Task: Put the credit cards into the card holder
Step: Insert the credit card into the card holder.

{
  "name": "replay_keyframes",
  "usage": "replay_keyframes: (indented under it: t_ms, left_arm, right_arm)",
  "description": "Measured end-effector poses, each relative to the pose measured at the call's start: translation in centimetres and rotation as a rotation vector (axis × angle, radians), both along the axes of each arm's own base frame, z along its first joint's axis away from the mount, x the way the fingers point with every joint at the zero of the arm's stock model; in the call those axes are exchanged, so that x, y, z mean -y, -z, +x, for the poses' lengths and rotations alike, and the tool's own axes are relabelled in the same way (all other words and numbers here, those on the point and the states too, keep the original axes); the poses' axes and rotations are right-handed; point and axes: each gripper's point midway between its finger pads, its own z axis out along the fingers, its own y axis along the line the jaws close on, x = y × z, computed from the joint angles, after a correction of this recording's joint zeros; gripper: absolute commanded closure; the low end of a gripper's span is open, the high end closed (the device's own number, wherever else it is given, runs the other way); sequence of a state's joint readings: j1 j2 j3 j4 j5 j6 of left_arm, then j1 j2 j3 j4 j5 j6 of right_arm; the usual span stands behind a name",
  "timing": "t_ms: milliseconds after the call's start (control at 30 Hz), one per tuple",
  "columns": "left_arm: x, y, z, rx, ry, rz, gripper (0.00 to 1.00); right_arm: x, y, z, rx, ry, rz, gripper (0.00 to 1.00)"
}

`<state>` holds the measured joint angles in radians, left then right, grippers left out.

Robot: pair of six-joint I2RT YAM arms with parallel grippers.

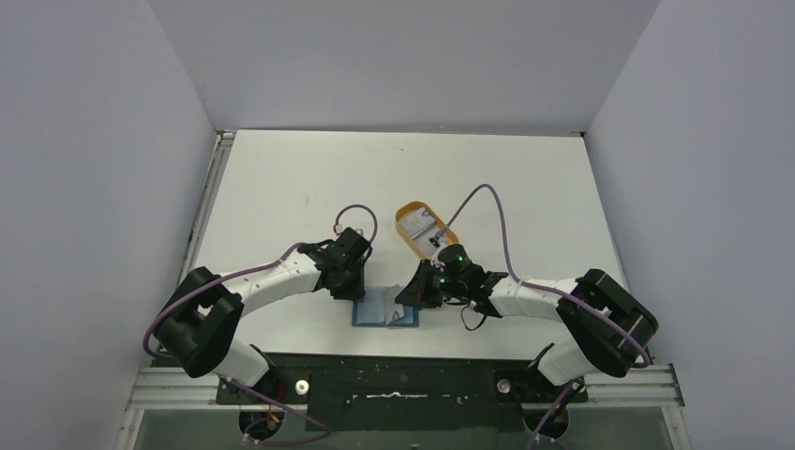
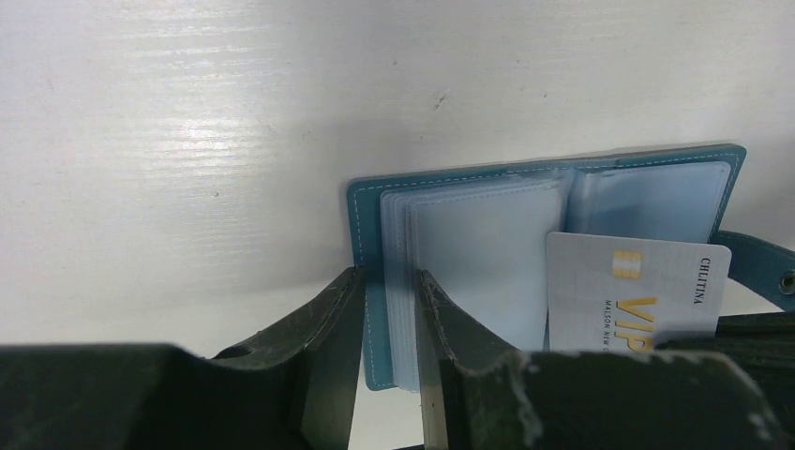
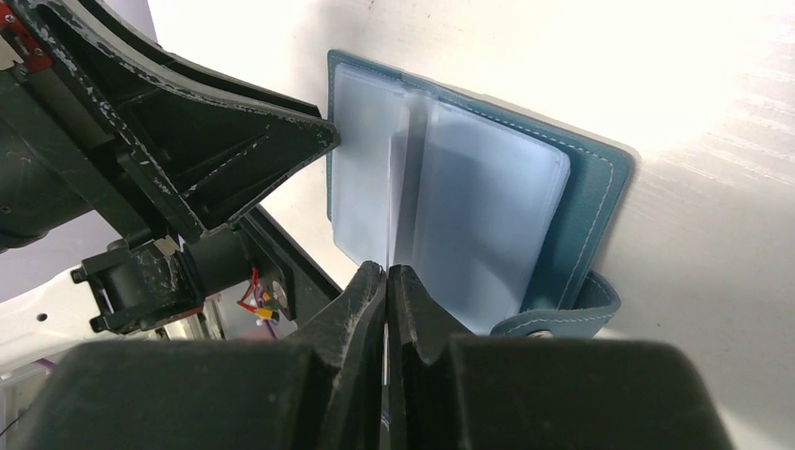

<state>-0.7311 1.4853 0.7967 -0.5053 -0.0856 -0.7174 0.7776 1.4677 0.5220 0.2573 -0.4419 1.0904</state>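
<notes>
1. White table (image 1: 281, 187); orange oval tray (image 1: 409, 217) w/ cards inside, behind R arm.
2. Teal card holder (image 2: 450, 253) lies open at near edge, btwn both arms.
3. L gripper (image 2: 389, 319): jaws partly closed, over holder's left edge.
4. R gripper (image 3: 385, 281): pinched tight on silvery VIP credit card (image 2: 633, 291), standing edge-on amid the clear pockets.

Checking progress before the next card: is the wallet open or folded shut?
Open. The wallet lies spread on the table, clear pockets facing up, snap tab undone.

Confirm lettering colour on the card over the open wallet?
Gold VIP lettering on the white card, with small dark print at its edge; left wrist view shows it best.
</notes>
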Motion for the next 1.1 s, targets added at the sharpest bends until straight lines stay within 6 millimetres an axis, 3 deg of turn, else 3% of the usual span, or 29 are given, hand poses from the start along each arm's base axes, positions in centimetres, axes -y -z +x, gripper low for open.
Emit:
replay_keyframes:
  t_ms: [1100]
  left_arm:
    - [0.0,0.0,-0.1,0.004,-0.003,-0.008,0.78]
  right_arm:
    - [-0.7,1.2,0.2,-0.034,0.018,0.027,1.0]
